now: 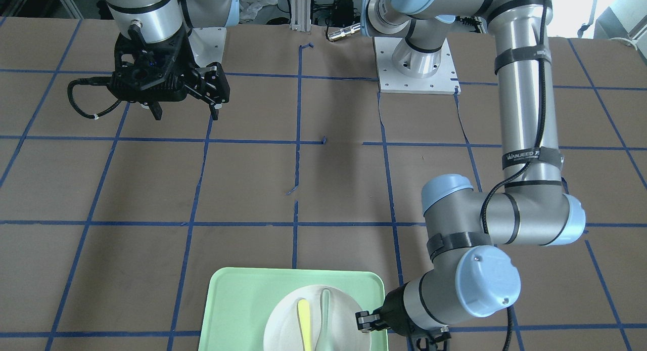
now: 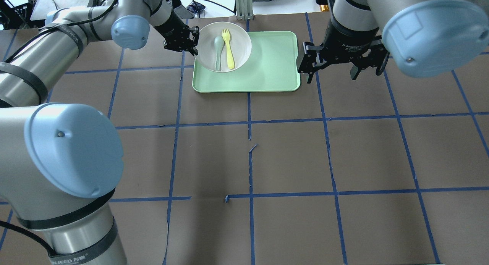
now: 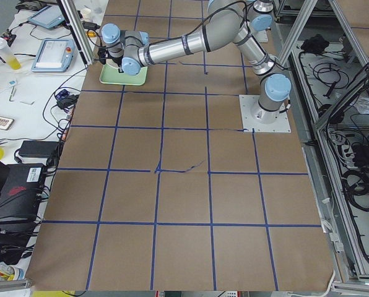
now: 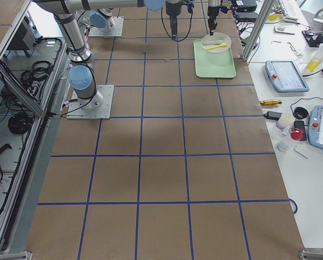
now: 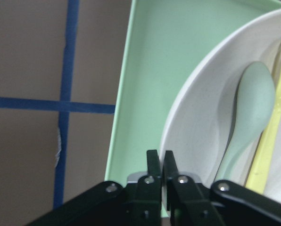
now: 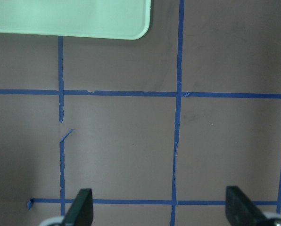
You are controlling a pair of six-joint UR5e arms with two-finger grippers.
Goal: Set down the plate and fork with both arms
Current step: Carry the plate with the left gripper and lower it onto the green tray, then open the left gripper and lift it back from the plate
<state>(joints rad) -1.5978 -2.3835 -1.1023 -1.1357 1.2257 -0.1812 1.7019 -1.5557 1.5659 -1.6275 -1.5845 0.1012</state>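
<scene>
The off-white plate (image 2: 206,43) lies over the tray's far left corner, and I cannot tell if it is lifted. The yellow fork (image 2: 229,51) and a pale grey-green spoon (image 2: 217,53) lie side by side in it. My left gripper (image 2: 189,43) is at the plate's left rim. In the left wrist view its fingers (image 5: 153,162) are pinched shut on the rim of the plate (image 5: 197,132), beside the spoon (image 5: 249,108) and fork (image 5: 278,113). My right gripper (image 2: 330,76) hangs open and empty above the table, right of the tray.
The mint-green tray (image 2: 267,66) sits at the far middle of the brown table with blue tape lines. The right wrist view shows the tray's corner (image 6: 131,23) and bare table below my open right gripper (image 6: 161,207). The arm bases stand at the robot's side.
</scene>
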